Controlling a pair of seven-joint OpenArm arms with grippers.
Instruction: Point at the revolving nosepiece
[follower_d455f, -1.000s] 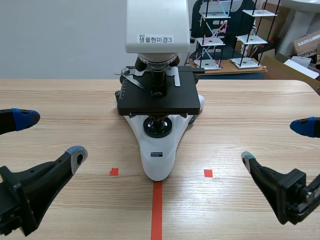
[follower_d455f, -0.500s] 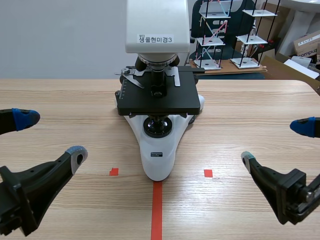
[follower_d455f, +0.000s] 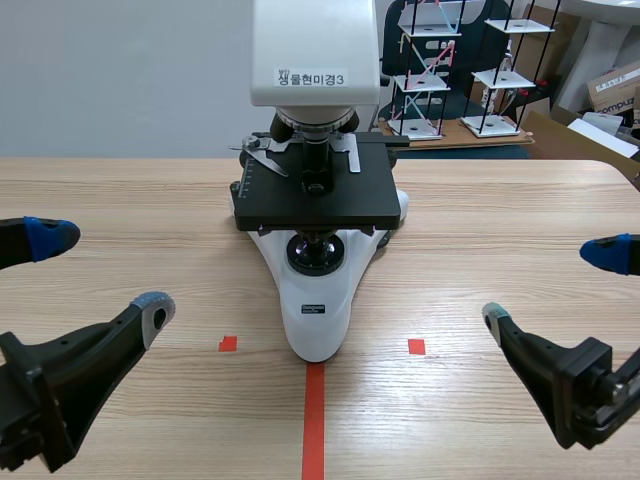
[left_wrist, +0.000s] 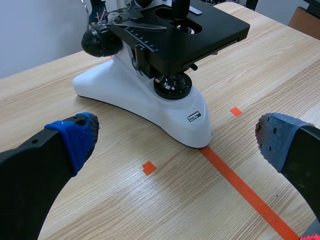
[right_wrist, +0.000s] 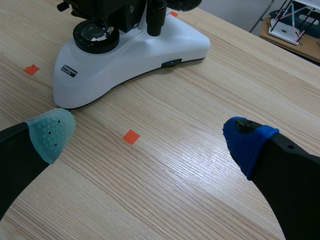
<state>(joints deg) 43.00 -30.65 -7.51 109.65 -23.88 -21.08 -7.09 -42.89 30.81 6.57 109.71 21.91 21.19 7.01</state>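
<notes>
A white microscope (follower_d455f: 318, 300) with a black stage (follower_d455f: 315, 195) stands at the table's middle. Its revolving nosepiece (follower_d455f: 315, 123), dark with objective lenses, sits just under the white head, above the stage. My left gripper (follower_d455f: 100, 270) hangs open low at the left, well short of the microscope. Open as well, my right gripper (follower_d455f: 555, 285) is low at the right. In the left wrist view the microscope base (left_wrist: 150, 102) lies ahead of the open gripper (left_wrist: 175, 142). The right wrist view has the base (right_wrist: 130, 60) ahead of the open gripper (right_wrist: 150, 140), nearer the grey-green pad.
Wire-frame racks (follower_d455f: 430, 70) and cardboard boxes (follower_d455f: 612, 90) stand behind the table's far right edge. Bare wood stretches on both sides of the microscope.
</notes>
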